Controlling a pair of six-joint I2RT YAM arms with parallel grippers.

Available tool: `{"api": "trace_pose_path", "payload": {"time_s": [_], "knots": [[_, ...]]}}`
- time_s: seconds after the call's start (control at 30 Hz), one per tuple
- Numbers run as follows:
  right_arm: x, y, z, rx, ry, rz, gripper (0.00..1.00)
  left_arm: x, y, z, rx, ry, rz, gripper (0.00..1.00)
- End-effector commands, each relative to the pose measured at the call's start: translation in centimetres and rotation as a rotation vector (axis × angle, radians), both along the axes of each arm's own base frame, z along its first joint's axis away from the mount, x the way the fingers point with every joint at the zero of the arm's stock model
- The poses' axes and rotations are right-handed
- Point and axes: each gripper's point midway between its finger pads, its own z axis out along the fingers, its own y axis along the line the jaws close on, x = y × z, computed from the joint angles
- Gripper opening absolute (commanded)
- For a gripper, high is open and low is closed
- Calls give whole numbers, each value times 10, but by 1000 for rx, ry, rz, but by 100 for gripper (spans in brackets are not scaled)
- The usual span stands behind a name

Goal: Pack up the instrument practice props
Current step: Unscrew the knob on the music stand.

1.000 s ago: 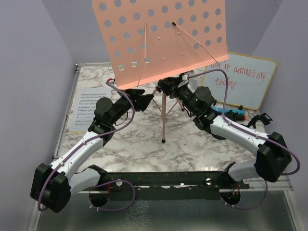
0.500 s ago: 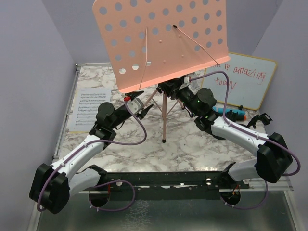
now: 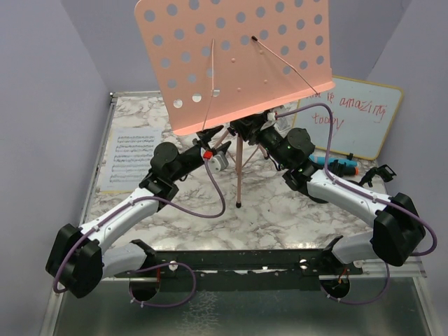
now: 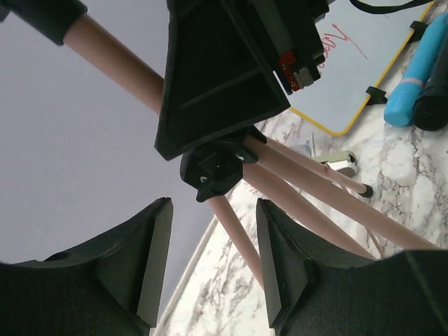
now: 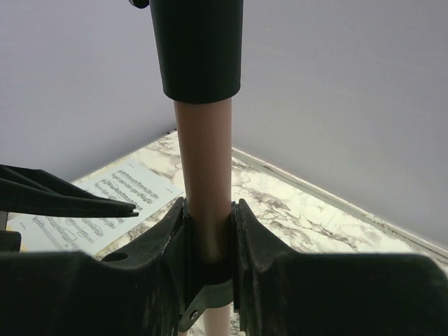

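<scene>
The pink perforated music rack (image 3: 234, 56) stands upright on its tripod legs (image 3: 238, 175) at the table's middle back. My right gripper (image 3: 246, 130) is shut on the rack's pink pole (image 5: 203, 161) just below its black sleeve; in the right wrist view the gripper (image 5: 208, 231) has both jaws pressed on the pole. My left gripper (image 3: 218, 157) is open beside the tripod; in the left wrist view the gripper (image 4: 213, 259) has one pink leg (image 4: 234, 231) between its jaws, untouched, below the black hub (image 4: 213, 168). A sheet-music page (image 3: 129, 157) lies at the left. The blue microphone (image 3: 336, 164) and black microphone (image 4: 437, 98) lie at the right. The mic poles are out of view.
A yellow-framed whiteboard (image 3: 357, 115) with red writing leans at the back right. A small black object (image 3: 374, 173) lies near the microphones. Purple walls close in on the left, back and right. The arms' purple cables loop over the marble table (image 3: 210, 210).
My left gripper has moved right, from under the rack's left edge to the tripod legs. The rack tipped slightly. The right gripper has kept its hold on the pole.
</scene>
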Motion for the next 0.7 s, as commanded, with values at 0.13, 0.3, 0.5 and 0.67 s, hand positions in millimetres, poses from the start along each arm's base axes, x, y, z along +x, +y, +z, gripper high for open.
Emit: {"api": "trace_pose_path", "payload": {"time_s": [0.13,0.3,0.5,0.67], "knots": [[-11,12,-81,-201,153,88,1,8,-10,16,97,-189,33,55],[-10,12,-80,-203,151,85,1,14,-15,15,134,-227,51,49],[-10,11,-81,-206,153,80,0,18,-19,18,155,-250,64,44],[-9,10,-81,-208,152,74,0,20,-18,14,168,-216,69,34]]}}
